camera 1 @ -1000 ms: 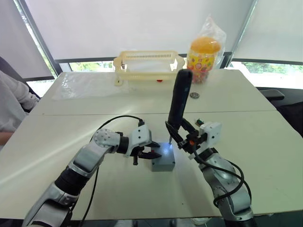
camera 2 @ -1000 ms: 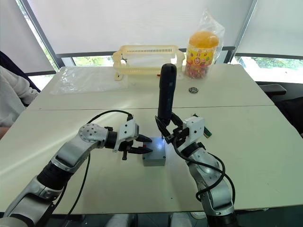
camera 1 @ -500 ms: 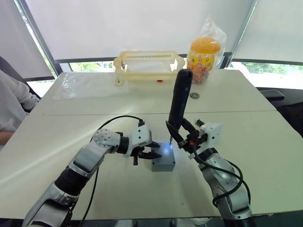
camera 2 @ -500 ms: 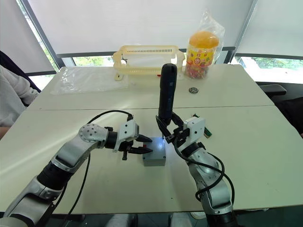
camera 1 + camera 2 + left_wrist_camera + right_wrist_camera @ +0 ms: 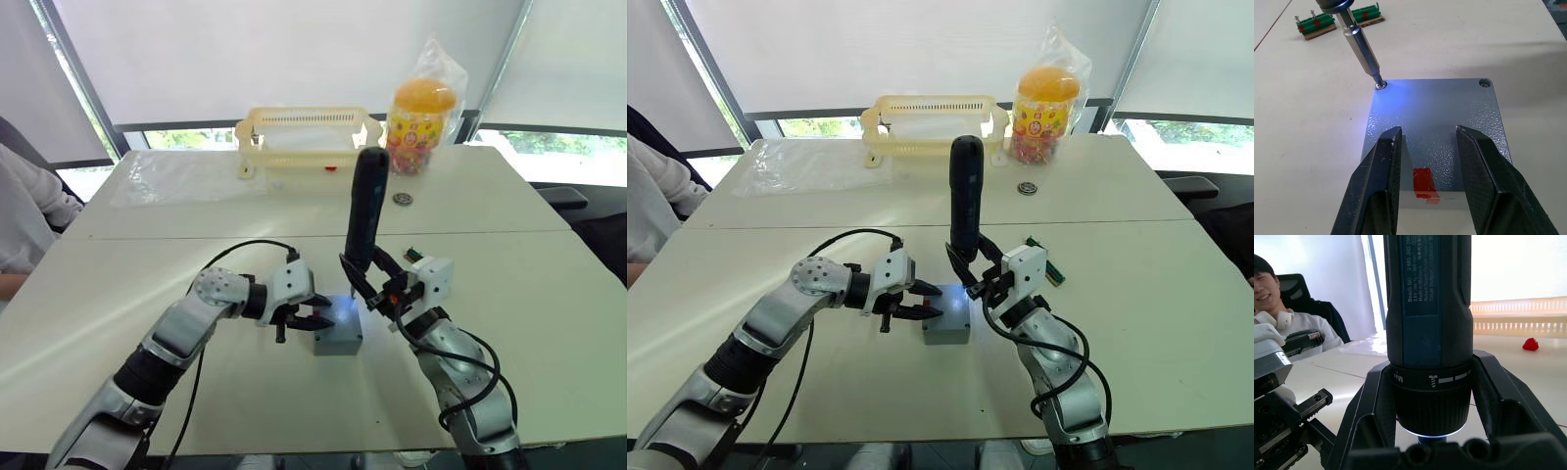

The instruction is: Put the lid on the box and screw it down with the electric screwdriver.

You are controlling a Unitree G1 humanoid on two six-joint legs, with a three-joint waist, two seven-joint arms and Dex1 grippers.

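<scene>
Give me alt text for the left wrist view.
The screwdriver bit sits in a corner screw of the grey lid, lit blue-white by its tip light. The left gripper has its black jaws open, over the lid's near edge with the red mark. Two green boards lie on the table beyond.

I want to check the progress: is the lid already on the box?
Yes. The lid sits flat on the box, and the electric screwdriver bit rests in a corner screw.

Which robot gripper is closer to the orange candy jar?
Right. The right gripper, holding the electric screwdriver, sits on the candy jar's side of the box; the left gripper is on the box's other side.
</scene>
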